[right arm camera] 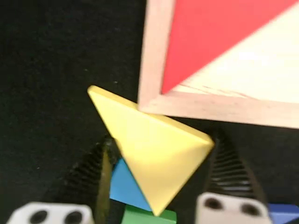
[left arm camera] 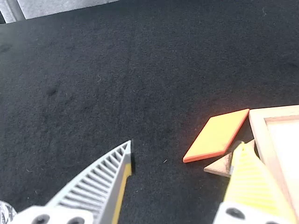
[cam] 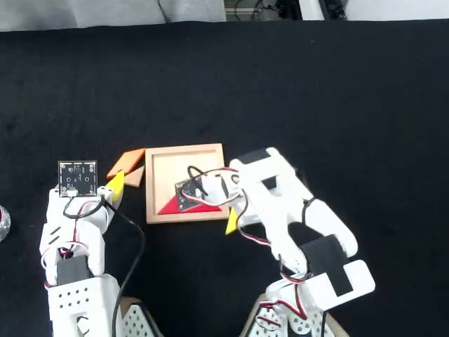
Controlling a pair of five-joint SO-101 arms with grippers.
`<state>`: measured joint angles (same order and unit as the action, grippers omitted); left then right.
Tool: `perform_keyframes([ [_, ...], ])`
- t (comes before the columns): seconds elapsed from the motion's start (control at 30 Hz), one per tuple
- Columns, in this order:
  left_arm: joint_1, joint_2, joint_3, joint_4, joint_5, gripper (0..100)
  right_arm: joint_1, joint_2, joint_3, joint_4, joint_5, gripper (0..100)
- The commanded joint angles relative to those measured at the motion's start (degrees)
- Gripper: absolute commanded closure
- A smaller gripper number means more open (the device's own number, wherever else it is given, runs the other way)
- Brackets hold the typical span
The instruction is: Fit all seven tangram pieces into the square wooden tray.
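Currently: 1 yellow triangle point(right arm camera: 156, 154), likely light, rigid, slick; best held across edges, right gripper point(right arm camera: 162, 142) closing so; left gripper point(left arm camera: 185, 145) spread, empty.

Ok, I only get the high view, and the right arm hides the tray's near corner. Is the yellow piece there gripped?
Observer: Not yet. In the right wrist view the right gripper is closing on the yellow triangle, whose edge meets the tray corner.
Operator: Anything under it?
Observer: A blue piece and a green piece lie beneath it.
Operator: And the left gripper?
Observer: The left gripper is open with nothing between its fingers, over the cloth beside the orange piece.
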<state>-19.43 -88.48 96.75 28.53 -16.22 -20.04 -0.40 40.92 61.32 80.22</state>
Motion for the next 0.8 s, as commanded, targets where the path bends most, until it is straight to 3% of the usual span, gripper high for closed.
perform_keyframes([
  [0.0,0.0,-0.7,1.1,0.2,0.4,67,0.5,0.5,0.3,-0.4,0.6,85.7],
  [0.43,0.0,-0.7,1.1,0.2,0.4,67,3.3,-8.7,-0.7,2.9,0.0,86.1],
  [0.77,0.0,-0.7,1.1,0.2,0.4,67,-0.4,-23.2,-1.3,3.6,-18.5,86.1],
])
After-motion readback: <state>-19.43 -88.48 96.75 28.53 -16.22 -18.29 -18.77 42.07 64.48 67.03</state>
